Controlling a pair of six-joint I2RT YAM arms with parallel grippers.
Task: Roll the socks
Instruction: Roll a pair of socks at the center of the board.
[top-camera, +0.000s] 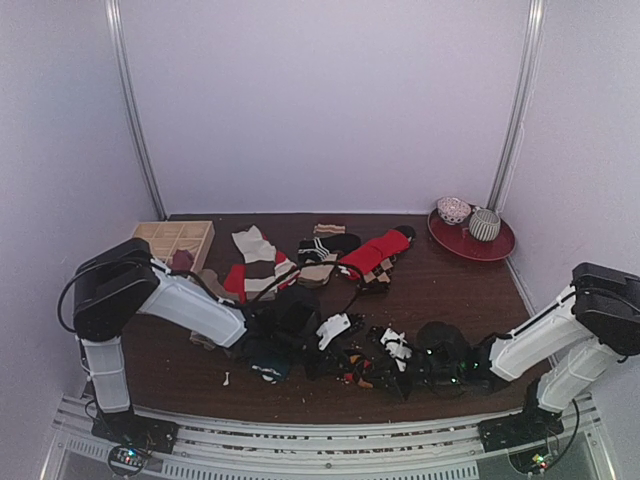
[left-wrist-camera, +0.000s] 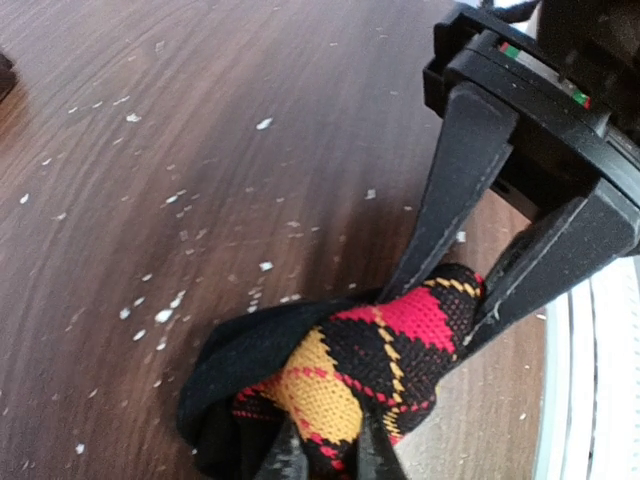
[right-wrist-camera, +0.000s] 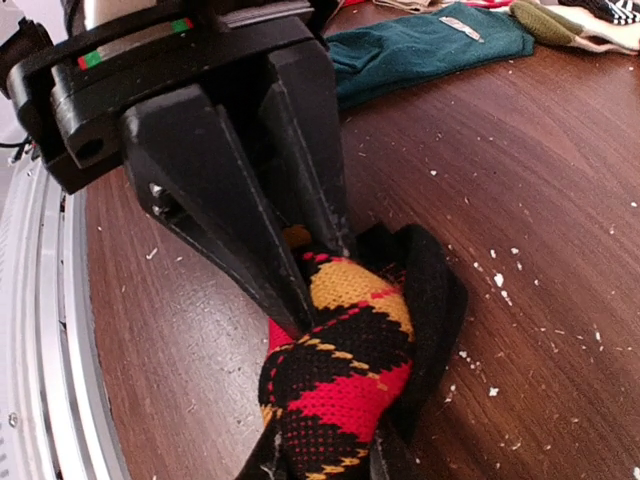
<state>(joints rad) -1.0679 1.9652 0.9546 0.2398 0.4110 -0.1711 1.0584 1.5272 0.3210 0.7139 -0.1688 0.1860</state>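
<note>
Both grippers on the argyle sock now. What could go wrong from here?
1. The left gripper and right gripper pinch the argyle sock very close together; fingers could collide.
2. A black fold bulges loose beside the bundle, so the roll may spring open on release.

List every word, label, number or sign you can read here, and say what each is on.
No text is readable in any view.
Pale tag on the teal sock: too blurred to read.
Left gripper and right gripper: red and green marks only, no characters.
</note>
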